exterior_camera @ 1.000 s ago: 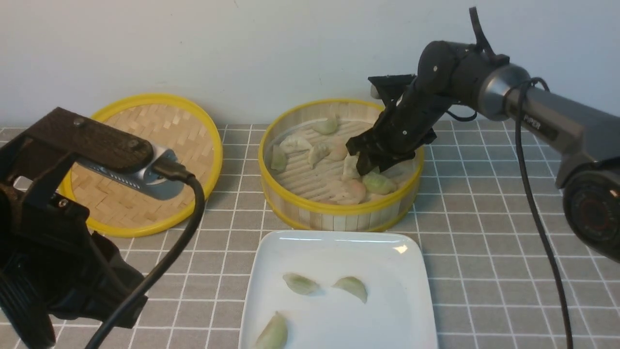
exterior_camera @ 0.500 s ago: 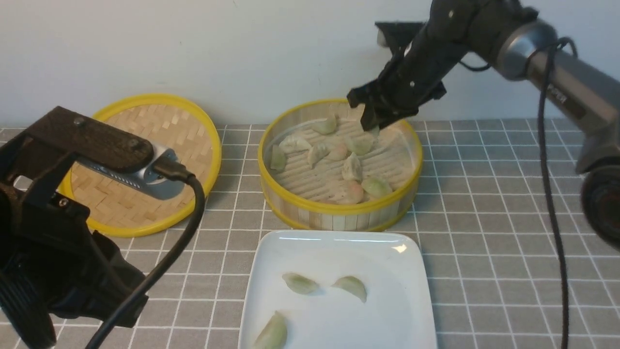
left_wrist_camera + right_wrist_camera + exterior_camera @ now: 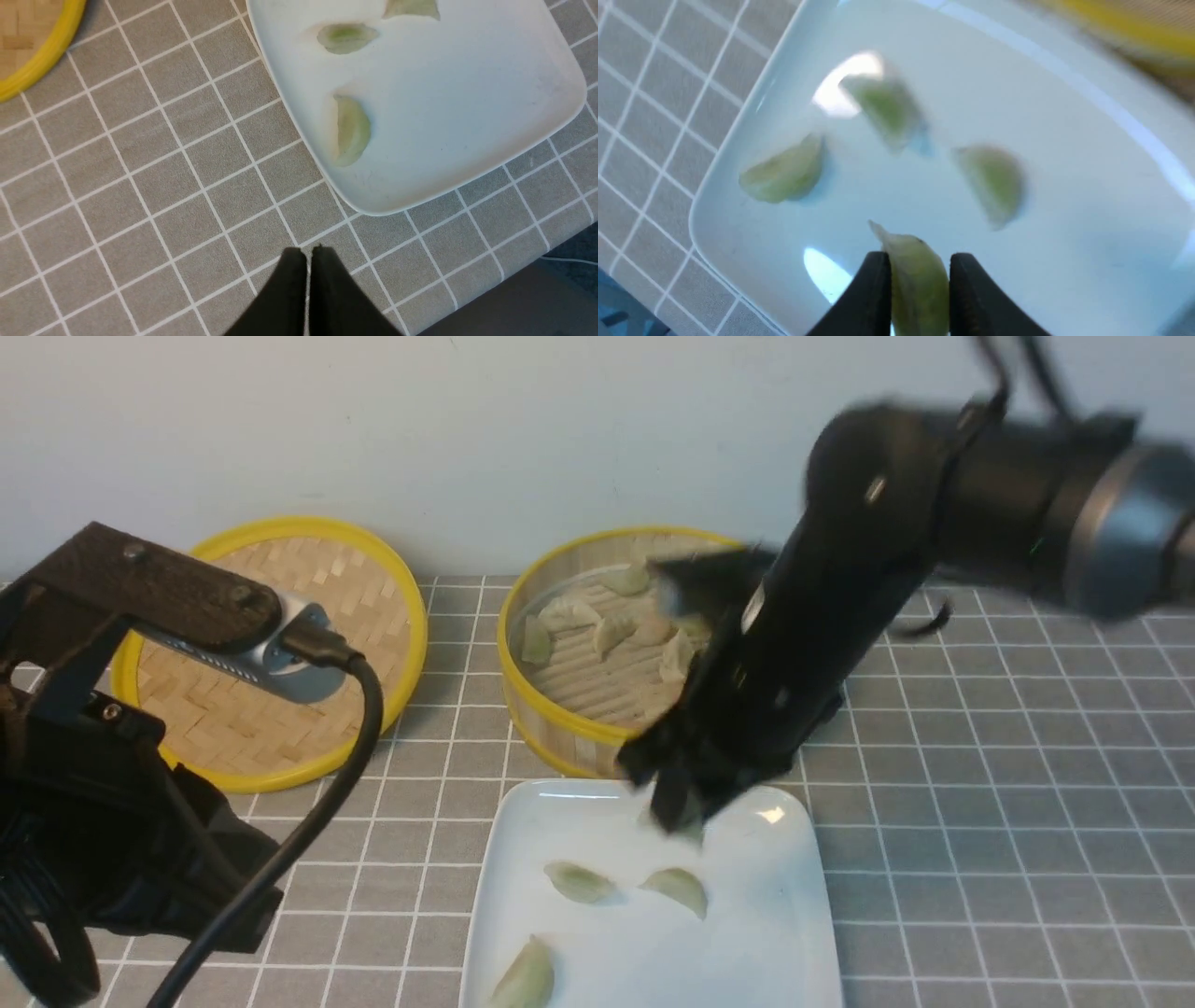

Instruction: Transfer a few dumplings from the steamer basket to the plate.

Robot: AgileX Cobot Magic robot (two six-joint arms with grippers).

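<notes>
**A:** Entry one, the right fingers (image 3: 873, 294)?

**B:** Clenched on one pale green held dumpling (image 3: 920, 280), pinched between the two tips. They hang above the far part of the plate (image 3: 747, 943), just on the near side of the steamer basket (image 3: 551, 733). From the front that arm is blurred, and the tips show only as a dark smear.

**A:** Entry two, the plate?

**B:** White, square with rounded corners, near centre of the desk (image 3: 934, 803). It holds three plate dumplings (image 3: 579, 882), all green and none touching. Two lie side by side about the middle, and one is at the near left edge.

**A:** Entry three, the steamer basket?

**B:** Round, bamboo, yellow rims, just beyond the plate. Its right half is hidden behind the right arm. Several basket dumplings (image 3: 611, 630) show on the slatted floor of the left half, mostly pale green.

**A:** Entry four?

**B:** The woven lid (image 3: 308, 569), yellow-rimmed, to the left of the basket and apart from it. It is partly covered by the left arm's camera.

**A:** And the left fingers (image 3: 289, 284)?

**B:** Pressed together with nothing between them, over the grey checked desk at the near left. They are beside the plate and clear of it.
</notes>
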